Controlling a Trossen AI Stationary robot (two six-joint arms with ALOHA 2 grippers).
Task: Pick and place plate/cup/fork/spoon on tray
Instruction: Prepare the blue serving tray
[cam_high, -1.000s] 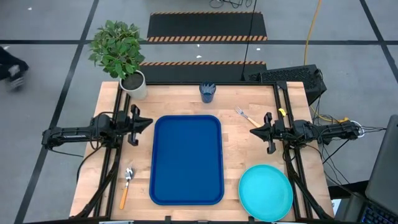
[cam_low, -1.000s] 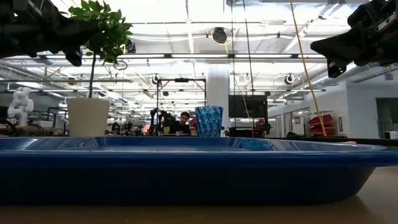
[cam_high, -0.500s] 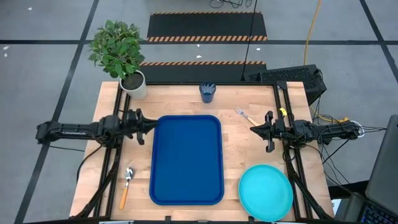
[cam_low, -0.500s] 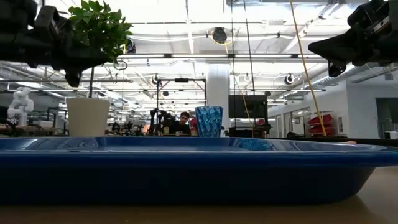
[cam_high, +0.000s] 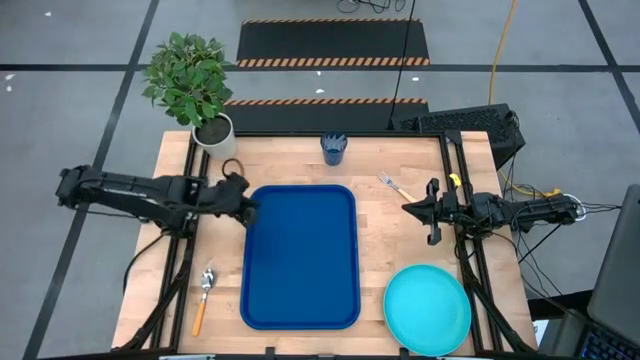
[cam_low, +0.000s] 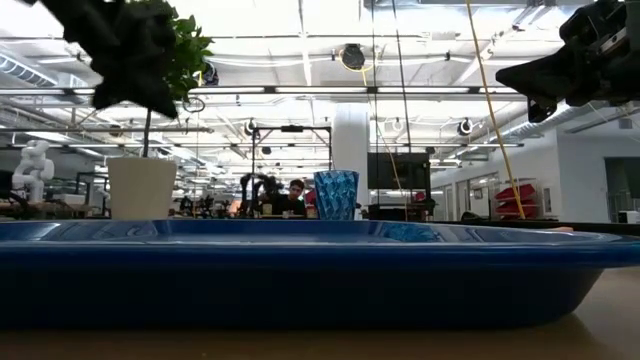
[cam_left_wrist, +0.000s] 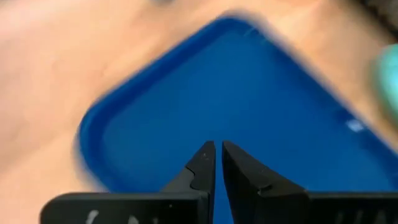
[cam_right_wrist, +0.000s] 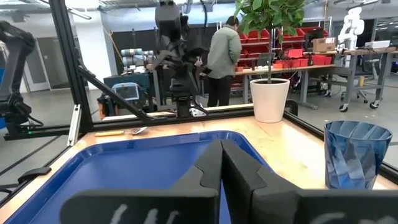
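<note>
The left arm has swung inward since a moment ago: the left gripper (cam_high: 247, 207) now hangs over the tray's (cam_high: 300, 300) left rim, fingers pinched together on nothing. Going left to right, the spoon (cam_high: 203, 295) lies on the table (cam_high: 400, 240) beside the tray, the tray sits mid-table with nothing on it, the cup (cam_high: 333, 148) stands beyond its far edge, and the fork (cam_high: 396, 187) lies to its right. The right gripper (cam_high: 408, 209), also closed and holding nothing, waits near the fork. The plate (cam_high: 428, 309) rests at the near right corner.
</note>
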